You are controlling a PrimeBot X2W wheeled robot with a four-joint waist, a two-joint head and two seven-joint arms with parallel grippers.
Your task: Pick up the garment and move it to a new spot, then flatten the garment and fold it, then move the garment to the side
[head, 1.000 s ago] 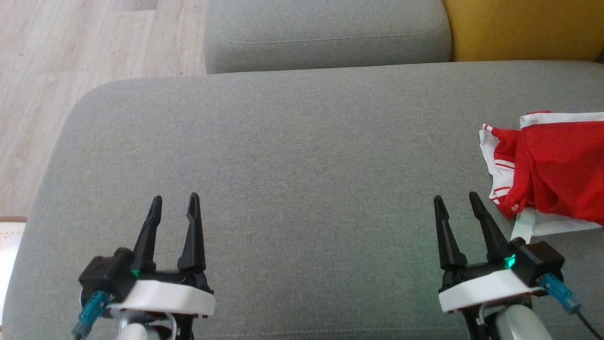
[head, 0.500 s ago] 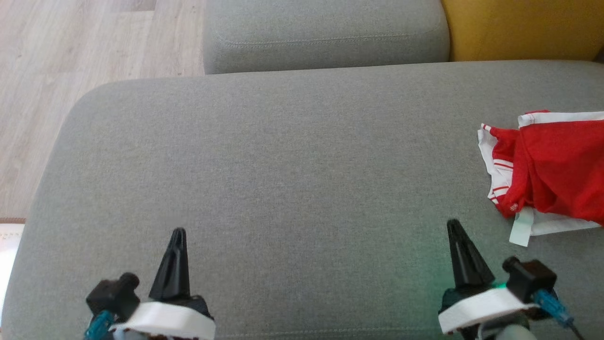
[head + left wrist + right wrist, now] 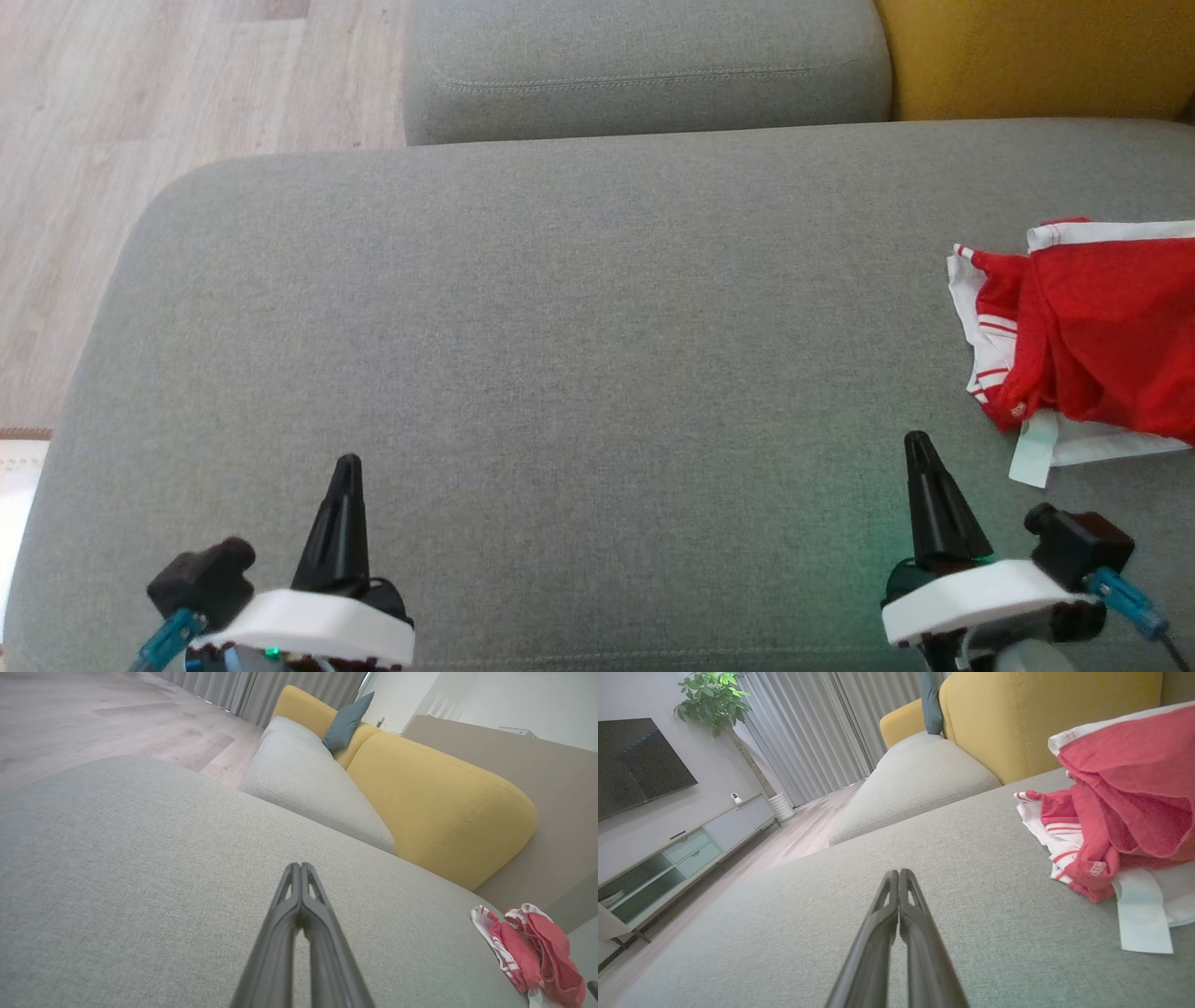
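Observation:
A crumpled red and white garment (image 3: 1092,341) lies at the right edge of the grey sofa cushion (image 3: 579,327), with a pale label sticking out at its near side. It also shows in the left wrist view (image 3: 537,952) and close up in the right wrist view (image 3: 1115,812). My right gripper (image 3: 918,448) is shut and empty, low over the cushion, left of and nearer than the garment. Far to the left, my left gripper (image 3: 347,467) is shut too, with nothing in it. Both wrist views show the fingers (image 3: 299,905) (image 3: 899,905) pressed together above bare fabric.
A second grey seat cushion (image 3: 644,65) lies beyond, with a yellow sofa back (image 3: 1036,56) at the far right. Wooden floor (image 3: 140,112) runs along the cushion's left side. The right wrist view shows a TV cabinet (image 3: 682,858), curtains and a plant (image 3: 714,700).
Both grippers have closed from open to shut and drawn back toward the bottom of the head view. The garment has not moved.

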